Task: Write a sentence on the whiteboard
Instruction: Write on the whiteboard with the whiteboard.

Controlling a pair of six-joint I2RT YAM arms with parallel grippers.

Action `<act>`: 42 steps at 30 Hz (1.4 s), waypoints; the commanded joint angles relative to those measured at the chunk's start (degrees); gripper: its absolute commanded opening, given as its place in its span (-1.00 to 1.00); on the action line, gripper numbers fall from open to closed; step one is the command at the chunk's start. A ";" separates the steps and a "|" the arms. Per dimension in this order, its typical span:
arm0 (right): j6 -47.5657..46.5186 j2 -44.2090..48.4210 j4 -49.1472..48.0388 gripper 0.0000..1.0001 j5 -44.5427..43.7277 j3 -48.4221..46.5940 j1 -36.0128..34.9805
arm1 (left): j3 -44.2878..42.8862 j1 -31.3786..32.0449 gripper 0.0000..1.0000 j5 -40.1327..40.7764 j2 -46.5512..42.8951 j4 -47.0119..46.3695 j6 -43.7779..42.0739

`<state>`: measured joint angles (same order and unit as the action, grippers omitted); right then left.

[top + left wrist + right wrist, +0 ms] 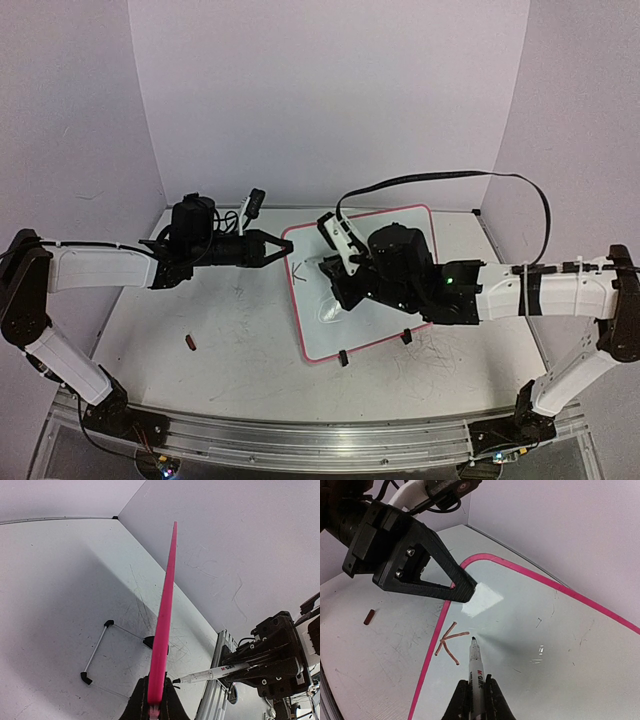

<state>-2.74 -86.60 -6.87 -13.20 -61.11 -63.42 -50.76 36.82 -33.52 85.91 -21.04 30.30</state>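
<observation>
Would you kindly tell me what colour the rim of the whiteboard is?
The whiteboard has a bright pink rim, clearest in the right wrist view.

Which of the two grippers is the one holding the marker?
The right gripper: the marker sticks out between its fingers, tip beside the letter K. The left gripper clamps the pink edge of the whiteboard instead.

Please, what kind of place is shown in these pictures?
Most likely a robotics lab test cell: a scuffed white table boxed in by plain pale walls, two arms bolted to a metal rail at its near edge, and a whiteboard held by the left gripper while the right gripper holds a marker.
</observation>
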 commanded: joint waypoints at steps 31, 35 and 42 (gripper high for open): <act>1.03 -1.99 -0.86 -1.00 -4.09 -2.77 -0.36 | -0.09 -0.32 -1.00 1.26 -1.70 -0.58 1.69; 1.49 -2.45 -0.02 -1.00 -4.90 -3.05 -0.39 | -0.01 -0.34 -1.00 1.22 -1.87 -0.58 1.63; 1.50 -1.47 0.58 -1.00 -4.23 -2.91 -0.44 | -0.09 -0.34 -1.00 1.19 -1.69 -0.58 1.60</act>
<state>-1.81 -88.73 -6.60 -16.83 -62.26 -63.68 -50.76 36.82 -33.50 85.91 -21.02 30.44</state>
